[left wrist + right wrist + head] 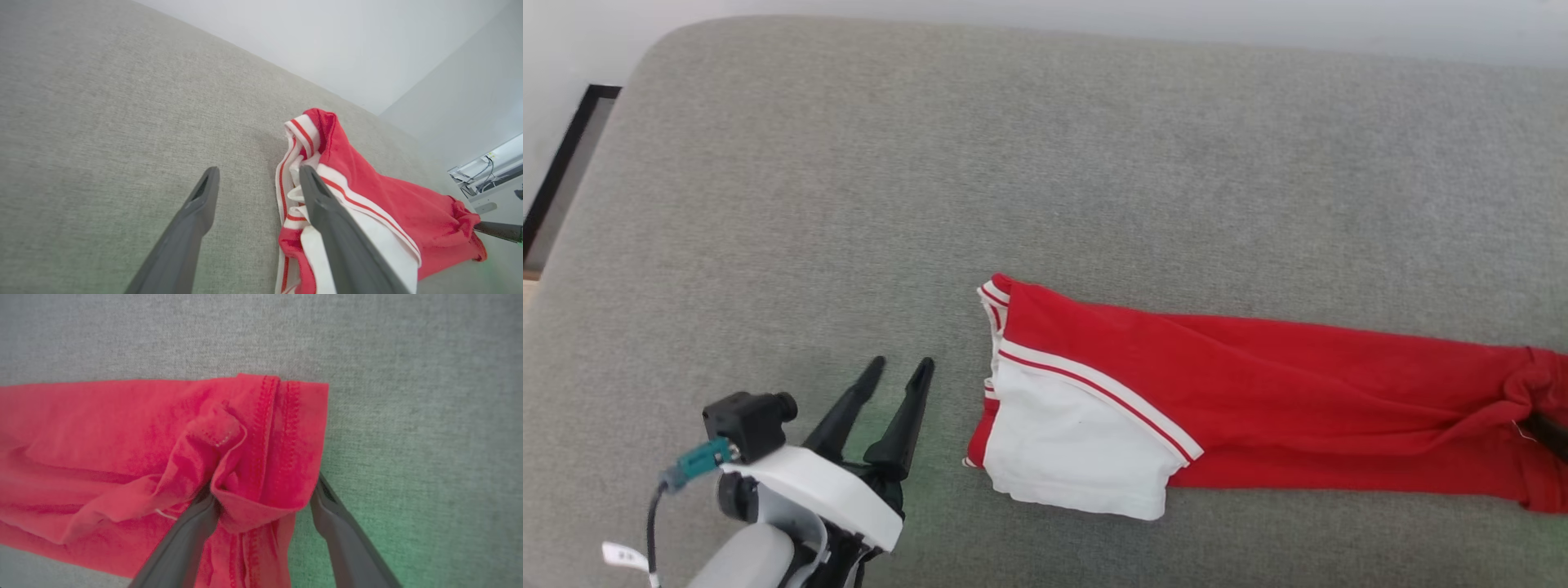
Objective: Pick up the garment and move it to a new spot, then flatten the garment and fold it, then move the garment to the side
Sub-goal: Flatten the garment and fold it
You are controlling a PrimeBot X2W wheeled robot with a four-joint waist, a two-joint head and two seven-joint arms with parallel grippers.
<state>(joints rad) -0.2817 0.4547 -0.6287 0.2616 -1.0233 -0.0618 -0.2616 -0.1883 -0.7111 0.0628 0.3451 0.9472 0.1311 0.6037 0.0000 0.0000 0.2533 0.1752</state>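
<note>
From the head: the garment [1258,392] laid long and narrow across the grey cushion [1045,147]. White panel and striped collar end toward the left, red body running to the right edge of the picture and bunched there. Left gripper [902,364] at the lower left, just beside the collar end, with a strip of bare cushion between fingertips and cloth. At the bunched end, a small dark shape against the red; not possible to tell what.

From the left wrist: the same collar end up close, striped trim standing up in a fold, layers of white and red stacked at the edge. Beyond the red end, one dark finger [500,231] of the other arm, and pale walls [327,41] with some cables [486,171] in the far corner.

From the right wrist: the stitched red hem, with double seam lines, a loose white thread and a raised fold of cloth.

Left gripper: fingers spread apart, nothing between them but cushion. One finger overlapping the white panel in its own wrist view; touching or not, impossible to say there.

Right gripper [264,490]: fingers standing wide apart, the raised fold of hem between them, red cloth lying against the inner side of each. Not pressed together on it; open around the fold, not clamping.
</note>
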